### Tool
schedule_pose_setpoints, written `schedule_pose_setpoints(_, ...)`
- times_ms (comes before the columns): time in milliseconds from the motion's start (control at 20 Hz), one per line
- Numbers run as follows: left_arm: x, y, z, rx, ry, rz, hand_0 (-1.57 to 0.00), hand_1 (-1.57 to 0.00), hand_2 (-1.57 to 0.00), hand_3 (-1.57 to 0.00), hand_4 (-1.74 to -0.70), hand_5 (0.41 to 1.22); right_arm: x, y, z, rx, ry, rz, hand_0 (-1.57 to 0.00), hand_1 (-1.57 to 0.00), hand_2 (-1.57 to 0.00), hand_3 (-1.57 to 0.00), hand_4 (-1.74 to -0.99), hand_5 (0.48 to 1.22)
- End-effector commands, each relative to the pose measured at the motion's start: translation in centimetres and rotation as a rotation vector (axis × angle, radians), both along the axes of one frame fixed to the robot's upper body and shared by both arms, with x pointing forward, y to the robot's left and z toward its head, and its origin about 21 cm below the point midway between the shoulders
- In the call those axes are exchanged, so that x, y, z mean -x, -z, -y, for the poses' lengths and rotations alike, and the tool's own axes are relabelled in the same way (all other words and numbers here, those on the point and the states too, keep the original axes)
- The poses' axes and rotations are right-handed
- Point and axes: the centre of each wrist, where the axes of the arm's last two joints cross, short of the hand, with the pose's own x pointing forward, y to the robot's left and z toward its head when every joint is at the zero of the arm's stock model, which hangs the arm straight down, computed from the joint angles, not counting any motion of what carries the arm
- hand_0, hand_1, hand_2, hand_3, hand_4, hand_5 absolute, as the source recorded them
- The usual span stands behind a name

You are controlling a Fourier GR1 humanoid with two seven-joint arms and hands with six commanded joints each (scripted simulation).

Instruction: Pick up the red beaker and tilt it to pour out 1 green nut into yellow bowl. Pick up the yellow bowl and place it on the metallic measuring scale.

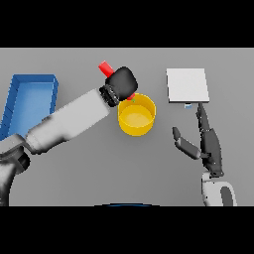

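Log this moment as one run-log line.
phase: pouring | left hand: holds red beaker tilted over yellow bowl | right hand: open, idle near metallic scale | bowl: on table

No text, label, number or sign can be read on anything in view.

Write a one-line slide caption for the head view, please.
Left hand tilts the red beaker over the yellow bowl; right hand waits near the scale.

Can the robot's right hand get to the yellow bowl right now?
Probably yes. The right hand is open, with bare table between it and the yellow bowl. The left hand tilts the red beaker over the bowl's far rim.
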Motion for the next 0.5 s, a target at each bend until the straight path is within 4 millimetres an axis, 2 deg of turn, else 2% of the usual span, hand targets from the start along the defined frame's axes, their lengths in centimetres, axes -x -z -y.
schedule_pose_setpoints(0, 0.0, 0.0, 0.2, -0.032, 0.019, 0.017, -1.57, -1.57, -1.57, -1.55, -1.74, 1.221, -0.1, 0.0, -0.3, -0.003, 0.004, -0.003, 0.00, 0.00, 0.00, 0.00, -1.286, 0.618)
schedule_pose_setpoints(100, -0.4, -0.4, 0.4, -0.082, 0.043, 0.033, -1.57, -1.57, -1.57, -1.56, -1.74, 1.221, 0.4, 0.3, 0.1, 0.014, 0.011, -0.005, 0.00, 0.00, 0.00, 0.00, -1.276, 0.600)
schedule_pose_setpoints(300, -1.2, -0.8, 0.9, -0.196, 0.076, 0.072, -1.57, -1.57, -1.57, -1.57, -1.74, 1.221, 0.2, 0.2, -0.1, 0.044, 0.012, -0.003, 0.00, 0.00, 0.00, 0.00, -1.250, 0.583)
schedule_pose_setpoints(450, -1.1, -0.9, 1.8, -0.285, 0.108, 0.100, -1.57, -1.57, -1.57, -1.57, -1.74, 1.221, 0.2, 0.1, 0.0, 0.049, 0.023, -0.003, 0.00, 0.00, 0.00, 0.00, -1.216, 0.585)
